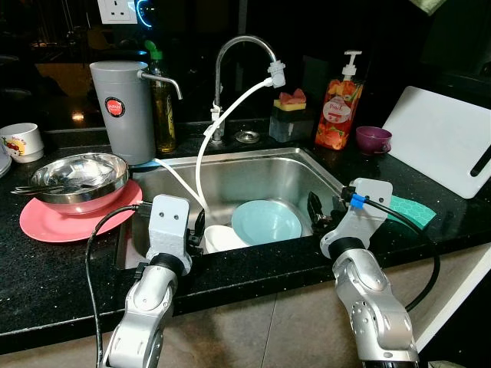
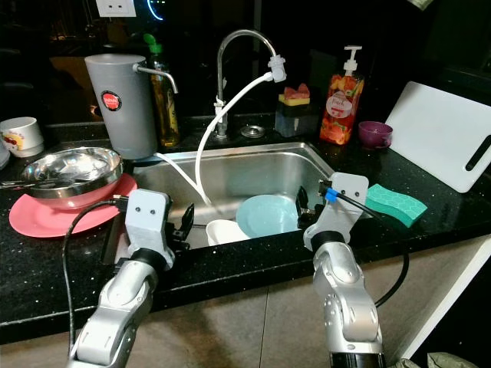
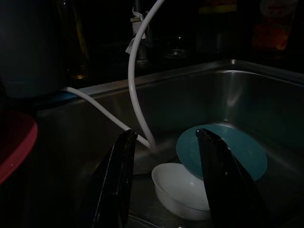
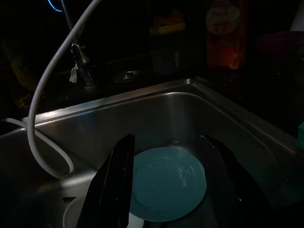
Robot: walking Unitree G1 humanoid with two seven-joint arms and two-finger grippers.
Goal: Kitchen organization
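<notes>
The left gripper (image 3: 164,178) hangs over the near-left edge of the stainless steel sink (image 1: 230,172), its two black fingers spread wide and empty. Just beyond and below its fingertips sits a small white bowl (image 3: 183,190); its far rim meets a round light-blue plate (image 1: 266,221) that leans tilted on the sink floor. The right gripper (image 4: 168,185) is poised over the near-right edge of the same sink, fingers likewise wide apart with nothing between them, and the blue plate lies straight ahead of it, framed between the fingers.

The wrist views are dark, yet they show the plate's tilt against the bowl and the white flexible hose (image 3: 135,80) curving down into the sink. The head views add its start at the curved chrome tap (image 1: 242,54).

Outward to the left of the left gripper, on the black speckled tabletop (image 1: 61,268), a pink plate (image 1: 54,222) carries a steel bowl (image 1: 77,178) holding cutlery. Behind stand a grey water dispenser (image 1: 123,111) and a white patterned cup (image 1: 21,142). Right of the right gripper lies a teal sponge cloth (image 1: 410,211), then a white cutting board (image 1: 453,138). At the back stand an orange soap pump bottle (image 1: 339,111) and a purple cup (image 1: 374,139).
</notes>
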